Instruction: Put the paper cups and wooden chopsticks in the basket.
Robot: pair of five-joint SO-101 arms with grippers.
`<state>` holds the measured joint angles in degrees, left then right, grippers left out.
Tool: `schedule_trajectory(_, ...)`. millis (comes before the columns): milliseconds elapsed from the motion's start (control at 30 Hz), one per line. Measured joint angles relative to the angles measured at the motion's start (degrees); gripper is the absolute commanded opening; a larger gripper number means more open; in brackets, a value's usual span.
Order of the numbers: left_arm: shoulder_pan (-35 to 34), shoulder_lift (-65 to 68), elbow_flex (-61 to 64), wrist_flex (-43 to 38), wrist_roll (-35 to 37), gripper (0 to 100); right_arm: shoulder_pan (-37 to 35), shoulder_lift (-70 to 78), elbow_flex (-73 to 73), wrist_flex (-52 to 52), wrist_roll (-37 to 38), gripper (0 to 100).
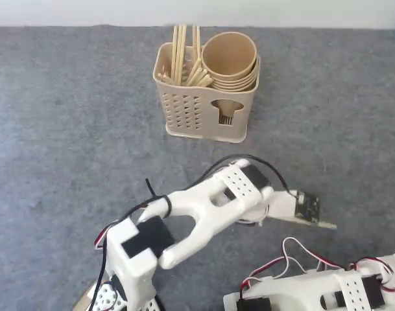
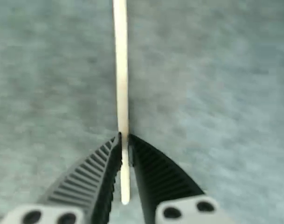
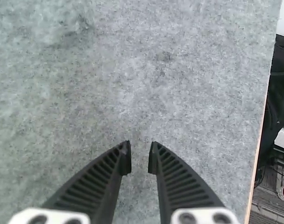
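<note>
Clamping a chopstick (image 2: 121, 70), left claw (image 2: 124, 138) hangs over open mat (image 2: 216, 93).

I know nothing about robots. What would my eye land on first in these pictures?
First, the beige basket at the far middle of the grey mat, packed with a stack of paper cups and a bundle of wooden chopsticks standing upright beside them. Then the left gripper, closed on a single chopstick that sticks out past its tips over the mat.

No text, label or number is legible.
</note>
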<state>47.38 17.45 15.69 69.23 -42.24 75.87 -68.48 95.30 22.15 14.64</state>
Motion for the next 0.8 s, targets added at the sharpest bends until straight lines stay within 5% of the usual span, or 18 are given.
schedule_trajectory(333,1.2,-13.3,2.4,9.9,0.3,2,0.0,0.0,0.0,0.0,0.0,7.6)
schedule_trajectory(667,1.3,-14.7,8.8,-6.8,1.0,2,0.0,0.0,0.0,0.6,0.0,7.6)
schedule_trajectory(800,1.3,-14.7,11.4,-13.9,3.6,11,0.0,0.0,0.0,0.8,0.0,7.6)
